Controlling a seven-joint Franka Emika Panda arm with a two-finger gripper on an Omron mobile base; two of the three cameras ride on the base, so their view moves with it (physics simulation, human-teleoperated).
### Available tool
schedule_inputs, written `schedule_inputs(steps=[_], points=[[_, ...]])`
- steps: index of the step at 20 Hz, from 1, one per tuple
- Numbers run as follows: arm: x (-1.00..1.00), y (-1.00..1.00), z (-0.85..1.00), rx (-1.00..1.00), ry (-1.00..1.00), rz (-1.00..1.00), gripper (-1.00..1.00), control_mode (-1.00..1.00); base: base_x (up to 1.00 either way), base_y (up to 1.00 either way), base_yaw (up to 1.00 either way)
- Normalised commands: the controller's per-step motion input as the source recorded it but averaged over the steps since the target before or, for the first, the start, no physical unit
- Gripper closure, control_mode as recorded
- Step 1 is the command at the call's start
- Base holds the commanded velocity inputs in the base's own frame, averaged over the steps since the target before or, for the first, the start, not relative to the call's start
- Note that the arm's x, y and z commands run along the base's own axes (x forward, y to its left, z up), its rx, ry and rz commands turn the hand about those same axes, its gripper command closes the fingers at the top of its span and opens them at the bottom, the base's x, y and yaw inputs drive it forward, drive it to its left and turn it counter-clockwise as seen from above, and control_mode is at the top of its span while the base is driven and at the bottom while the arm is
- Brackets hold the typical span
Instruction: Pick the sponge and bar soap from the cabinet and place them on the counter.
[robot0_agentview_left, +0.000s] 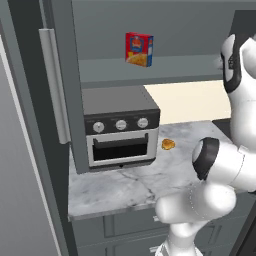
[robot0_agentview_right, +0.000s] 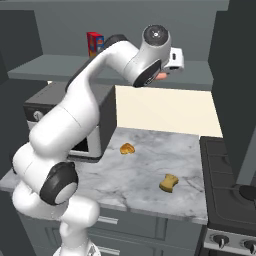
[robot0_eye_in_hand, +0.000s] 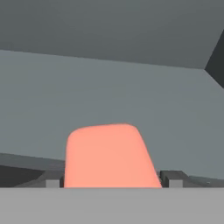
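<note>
Pincer (robot0_eye_in_hand: 111, 183) pinching bar soap (robot0_eye_in_hand: 109, 155) inside cabinet (robot0_eye_in_hand: 109, 87) in hand view, sponge (robot0_agentview_right: 169, 183) on table (robot0_agentview_right: 145, 170) in right base view

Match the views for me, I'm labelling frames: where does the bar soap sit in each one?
Hand view: the bar soap is at bottom centre, between the tips of the gripper.
Right base view: a pink sliver in the upper middle, at the end of the arm, above the shelf.
Shared landmark: the grey inside of the cabinet behind it.
</note>
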Motion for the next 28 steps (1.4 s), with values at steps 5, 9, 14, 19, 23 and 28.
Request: schedule_inputs(steps=[5,9,14,19,23,28], points=[[-0.49,0.25,0.21,0.0,-0.01,0.0,1.0,-1.0,0.0,0.0,0.0],[-0.5,0.15,0.22,0.0,0.0,-0.01,1.0,-1.0,0.0,0.0,0.0],[-0.49,0.12,0.15,0.0,0.03,-0.03,1.0,-1.0,0.0,0.0,0.0],[-0.42,0.11,0.0,0.0,0.09,-0.05,1.0,-1.0,0.0,0.0,0.0],[-0.4,0.09,-0.07,0.0,0.07,-0.04,1.0,-1.0,0.0,0.0,0.0],[-0.39,0.06,-0.18,0.01,0.05,-0.04,1.0,-1.0,0.0,0.0,0.0]])
